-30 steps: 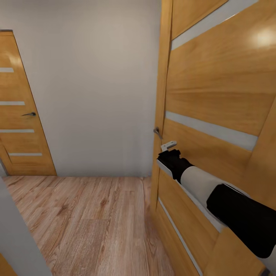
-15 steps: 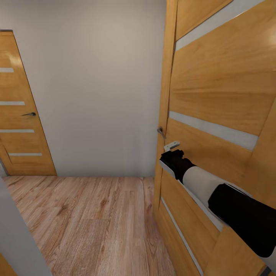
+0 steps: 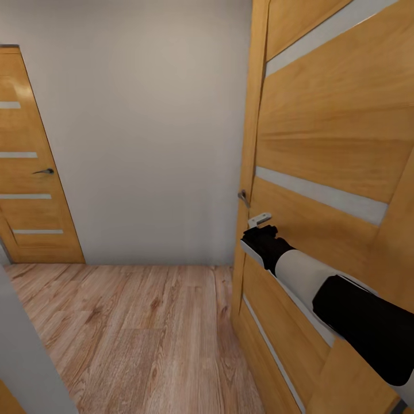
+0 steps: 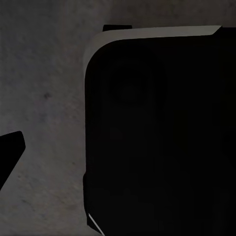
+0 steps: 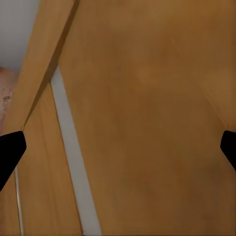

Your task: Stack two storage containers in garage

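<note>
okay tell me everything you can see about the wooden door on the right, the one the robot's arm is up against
The door is honey-coloured wood with pale horizontal inlay strips and a small metal lever handle near its edge. It stands ajar, swung away from the camera, above light plank flooring. The right gripper sits against its face just below the handle; actual contact cannot be confirmed. The right wrist view shows its wood close up.

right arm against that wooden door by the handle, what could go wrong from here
The right gripper sits against the wooden door just below its handle, so a push could let it slide off the panel or catch the handle. The forearm lies along the door face and may scrape or jam if the base turns. The right wrist view shows the fingertips spread wide with nothing between them, so the arm has no hold on the door.
</note>
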